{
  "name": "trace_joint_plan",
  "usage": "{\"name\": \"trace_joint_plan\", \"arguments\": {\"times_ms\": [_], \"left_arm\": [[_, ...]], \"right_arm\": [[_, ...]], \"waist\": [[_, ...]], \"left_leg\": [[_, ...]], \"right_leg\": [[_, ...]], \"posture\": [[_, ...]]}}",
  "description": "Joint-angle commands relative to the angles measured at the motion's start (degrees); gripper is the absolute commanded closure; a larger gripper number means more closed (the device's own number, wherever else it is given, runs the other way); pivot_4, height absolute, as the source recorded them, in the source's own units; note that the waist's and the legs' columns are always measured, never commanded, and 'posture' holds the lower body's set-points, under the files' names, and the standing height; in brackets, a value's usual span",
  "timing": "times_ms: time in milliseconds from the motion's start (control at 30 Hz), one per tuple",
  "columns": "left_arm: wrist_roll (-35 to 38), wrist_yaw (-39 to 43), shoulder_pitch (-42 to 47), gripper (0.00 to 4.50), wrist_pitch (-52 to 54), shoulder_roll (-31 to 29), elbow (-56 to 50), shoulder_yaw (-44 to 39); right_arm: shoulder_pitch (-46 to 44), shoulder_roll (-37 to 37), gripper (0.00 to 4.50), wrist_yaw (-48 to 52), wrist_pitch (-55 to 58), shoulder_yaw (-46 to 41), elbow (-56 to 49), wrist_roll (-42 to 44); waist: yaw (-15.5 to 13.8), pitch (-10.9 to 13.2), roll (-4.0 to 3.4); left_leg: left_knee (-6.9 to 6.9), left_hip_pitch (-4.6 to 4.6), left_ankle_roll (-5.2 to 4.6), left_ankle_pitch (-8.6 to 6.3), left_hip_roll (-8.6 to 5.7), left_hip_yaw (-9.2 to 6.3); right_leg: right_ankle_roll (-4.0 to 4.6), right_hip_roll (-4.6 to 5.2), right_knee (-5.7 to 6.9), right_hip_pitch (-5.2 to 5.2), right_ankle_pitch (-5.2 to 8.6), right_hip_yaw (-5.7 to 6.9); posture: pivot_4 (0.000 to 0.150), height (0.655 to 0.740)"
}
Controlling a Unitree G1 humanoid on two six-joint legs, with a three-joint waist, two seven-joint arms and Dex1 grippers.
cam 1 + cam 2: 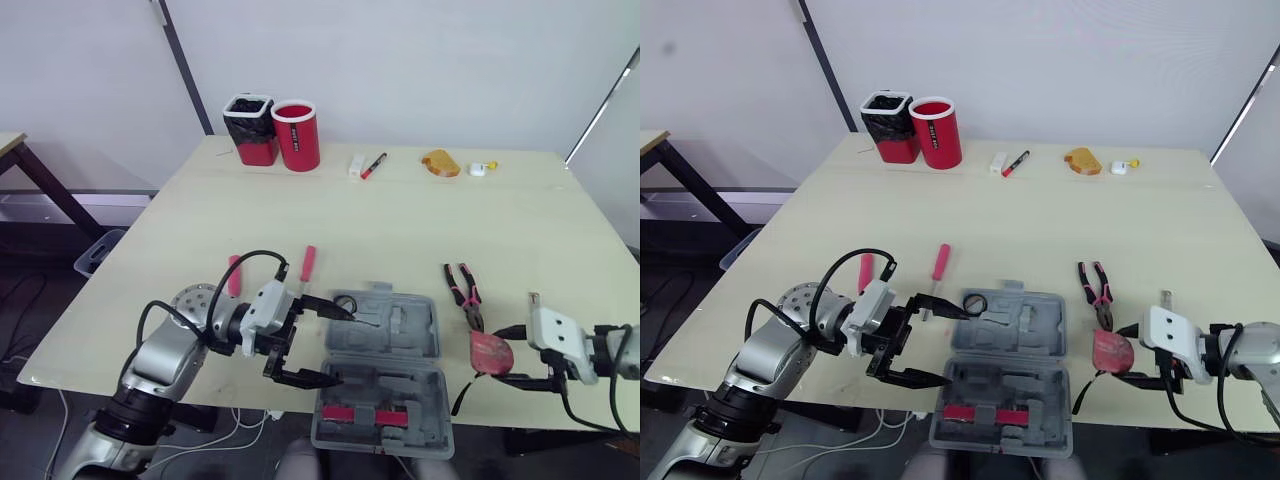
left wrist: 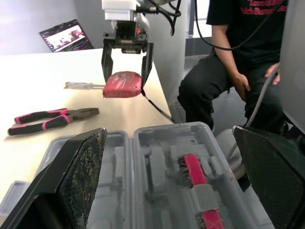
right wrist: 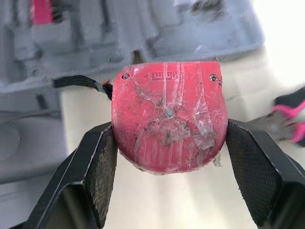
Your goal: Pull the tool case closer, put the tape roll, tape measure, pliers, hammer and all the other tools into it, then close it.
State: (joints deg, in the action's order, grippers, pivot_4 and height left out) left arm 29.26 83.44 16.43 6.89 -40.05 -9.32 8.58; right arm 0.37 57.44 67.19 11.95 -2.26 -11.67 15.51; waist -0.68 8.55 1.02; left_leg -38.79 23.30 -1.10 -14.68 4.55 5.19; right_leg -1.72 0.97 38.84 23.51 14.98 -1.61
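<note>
Left jaws spread at tool case [image 1: 420, 325] | right jaws clamp tape measure [image 1: 491, 352] | pale table [image 1: 400, 220]; white wall [image 1: 400, 70]

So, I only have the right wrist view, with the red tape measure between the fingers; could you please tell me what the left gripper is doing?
Observer: The left gripper is open at the open tool case's left edge, one finger by each half.
Operator: Thanks. Which tools lie left of the case?
Observer: A red-handled screwdriver and a pink-handled one, on the table beyond that gripper.
Operator: And beyond my tape measure?
Observer: A clear-handled screwdriver, right of the pliers.
</note>
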Motion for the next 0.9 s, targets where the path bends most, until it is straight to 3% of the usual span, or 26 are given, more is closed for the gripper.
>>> {"name": "trace_joint_plan", "arguments": {"times_ms": [33,567,900], "left_arm": [[-0.14,-1.47,-0.57,0.0,-1.01,0.45,0.12,-1.95],[-0.65,-3.9,0.0,0.0,-0.42,-0.21,2.2,-4.32],[-1.34,-3.57,1.07,0.0,-0.41,-0.49,3.57,-4.68]], "right_arm": [[-5.29,0.86,1.61,-0.33,4.8,2.1,-4.21,-0.52],[-31.94,-6.42,1.61,0.6,20.74,22.94,1.81,-12.4],[-39.62,-9.79,1.61,4.97,22.13,25.58,11.18,-13.11]], "waist": [[0.26,0.0,0.0],[-0.13,0.01,0.0],[-0.02,0.01,0.0]], "left_leg": [[0.0,-0.02,0.0,0.0,0.01,0.01],[-0.01,0.46,0.0,0.0,0.01,-0.03],[-0.02,0.47,0.0,0.0,0.0,-0.01]], "right_leg": [[0.0,-0.01,0.01,0.01,0.0,-0.03],[0.02,0.0,-0.01,0.47,0.0,0.07],[0.02,0.0,0.0,0.49,0.0,0.06]], "posture": [[0.15,0.74],[0.15,0.74],[0.15,0.74]]}}
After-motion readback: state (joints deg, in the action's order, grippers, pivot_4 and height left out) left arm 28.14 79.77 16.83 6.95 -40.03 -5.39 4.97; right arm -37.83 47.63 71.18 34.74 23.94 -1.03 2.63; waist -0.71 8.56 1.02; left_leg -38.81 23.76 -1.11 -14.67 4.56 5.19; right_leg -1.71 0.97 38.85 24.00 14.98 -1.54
